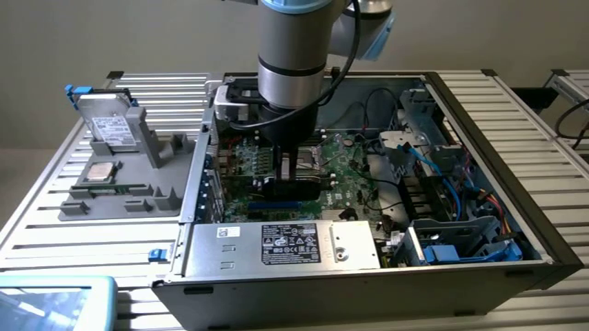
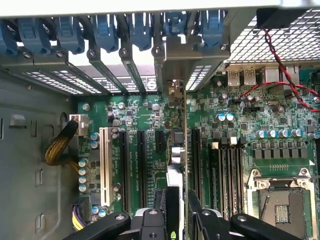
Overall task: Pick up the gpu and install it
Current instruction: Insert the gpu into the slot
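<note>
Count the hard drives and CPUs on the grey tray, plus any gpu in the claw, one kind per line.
Hard drive: 1
CPU: 1
gpu, held in the claw: 1
Total: 3

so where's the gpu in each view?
Exterior view: gpu is the dark block under the arm, centre of the picture, low over the motherboard inside the case.
Wrist view: gpu is edge-on, a thin card clamped between the fingers, above the expansion slots.
Shared landmark: the green motherboard.
</note>
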{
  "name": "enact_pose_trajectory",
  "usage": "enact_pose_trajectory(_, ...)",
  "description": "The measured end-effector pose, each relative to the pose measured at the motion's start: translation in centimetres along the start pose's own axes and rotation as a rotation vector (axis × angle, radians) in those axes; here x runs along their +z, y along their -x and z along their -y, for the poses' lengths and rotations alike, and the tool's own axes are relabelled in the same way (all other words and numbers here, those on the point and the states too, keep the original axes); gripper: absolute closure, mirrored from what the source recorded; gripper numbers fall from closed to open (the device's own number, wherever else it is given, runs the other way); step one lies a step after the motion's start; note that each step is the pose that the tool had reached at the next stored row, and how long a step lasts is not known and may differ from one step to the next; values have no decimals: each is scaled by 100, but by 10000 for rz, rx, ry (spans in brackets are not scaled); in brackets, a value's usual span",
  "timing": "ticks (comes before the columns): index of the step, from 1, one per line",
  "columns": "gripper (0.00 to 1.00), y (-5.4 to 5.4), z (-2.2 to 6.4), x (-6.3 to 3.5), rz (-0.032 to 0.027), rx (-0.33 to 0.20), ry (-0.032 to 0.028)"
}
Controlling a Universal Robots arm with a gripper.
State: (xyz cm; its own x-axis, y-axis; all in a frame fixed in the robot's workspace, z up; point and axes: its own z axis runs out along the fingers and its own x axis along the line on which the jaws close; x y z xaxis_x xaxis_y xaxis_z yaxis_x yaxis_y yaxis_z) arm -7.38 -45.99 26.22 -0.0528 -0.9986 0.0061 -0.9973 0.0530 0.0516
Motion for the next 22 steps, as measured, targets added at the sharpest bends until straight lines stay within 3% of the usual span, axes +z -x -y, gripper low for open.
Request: enact_pose_trajectory(22,72,26,-43,32,-1,2,0)
